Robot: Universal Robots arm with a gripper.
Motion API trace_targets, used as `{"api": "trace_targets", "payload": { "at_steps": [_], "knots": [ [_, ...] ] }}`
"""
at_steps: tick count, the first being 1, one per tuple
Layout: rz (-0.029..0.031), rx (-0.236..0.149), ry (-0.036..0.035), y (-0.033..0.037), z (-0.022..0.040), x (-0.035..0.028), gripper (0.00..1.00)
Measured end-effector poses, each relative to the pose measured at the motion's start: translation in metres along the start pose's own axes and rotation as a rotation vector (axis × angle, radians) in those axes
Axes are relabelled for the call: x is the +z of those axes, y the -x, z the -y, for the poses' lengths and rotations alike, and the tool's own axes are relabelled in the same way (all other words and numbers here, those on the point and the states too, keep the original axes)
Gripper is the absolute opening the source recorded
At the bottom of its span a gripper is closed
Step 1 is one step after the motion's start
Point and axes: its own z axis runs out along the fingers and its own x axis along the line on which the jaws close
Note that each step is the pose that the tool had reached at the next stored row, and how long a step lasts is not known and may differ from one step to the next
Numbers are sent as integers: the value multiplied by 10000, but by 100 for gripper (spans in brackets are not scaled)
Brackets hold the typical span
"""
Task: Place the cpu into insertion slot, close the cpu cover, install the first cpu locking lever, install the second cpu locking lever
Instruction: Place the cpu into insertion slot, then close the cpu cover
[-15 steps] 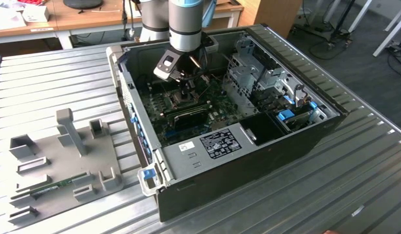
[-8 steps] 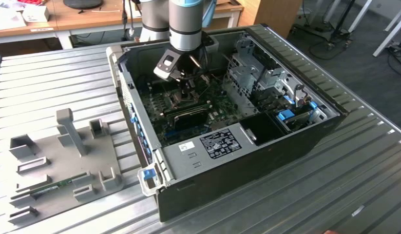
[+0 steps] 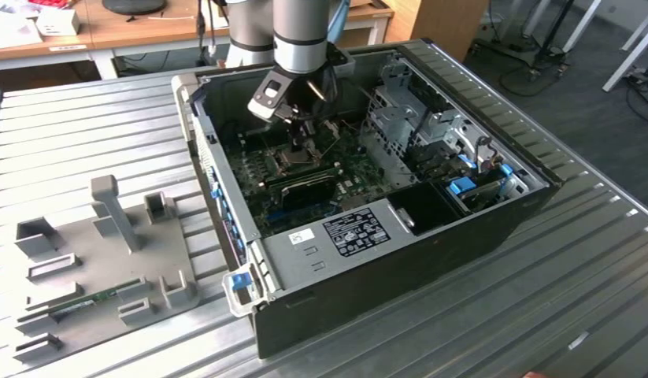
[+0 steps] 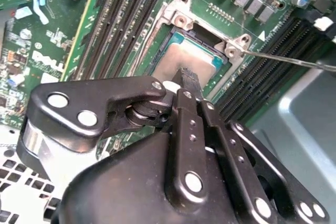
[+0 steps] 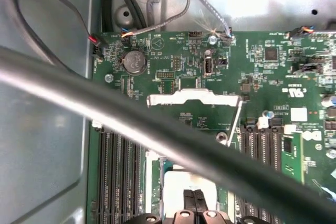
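Note:
The cpu (image 4: 184, 59) lies flat in the insertion slot (image 4: 181, 20) on the green motherboard, its grey metal top showing. My gripper (image 4: 187, 74) is shut, its two dark fingers pressed together with the tips right over the cpu's top; I cannot tell whether they touch it. In the first wrist view the fingertips (image 5: 190, 198) point at the cpu (image 5: 176, 179), and the silver cpu cover (image 5: 194, 97) stands open on the socket's far side. A thin locking lever (image 4: 289, 59) sticks out free beside the socket. In the exterior view the gripper (image 3: 298, 151) reaches down into the open computer case (image 3: 512, 213).
Long black memory slots (image 4: 113, 30) run along both sides of the socket. A thick grey cable (image 5: 105, 103) crosses close to the first wrist camera. Drive cages (image 3: 429, 126) fill the case's right in the exterior view. A grey fixture plate (image 3: 93, 260) lies on the ribbed metal table.

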Motion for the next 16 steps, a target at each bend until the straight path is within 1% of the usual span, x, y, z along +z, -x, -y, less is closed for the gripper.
{"api": "trace_targets", "payload": {
  "at_steps": [2,4,6,16],
  "knots": [
    [0,0,0,0,-1,-33,10],
    [-3,-1,2,0,-2,-34,10],
    [0,0,0,0,-2,-67,10],
    [5,0,-3,1,-2,-80,10]
  ]
}}
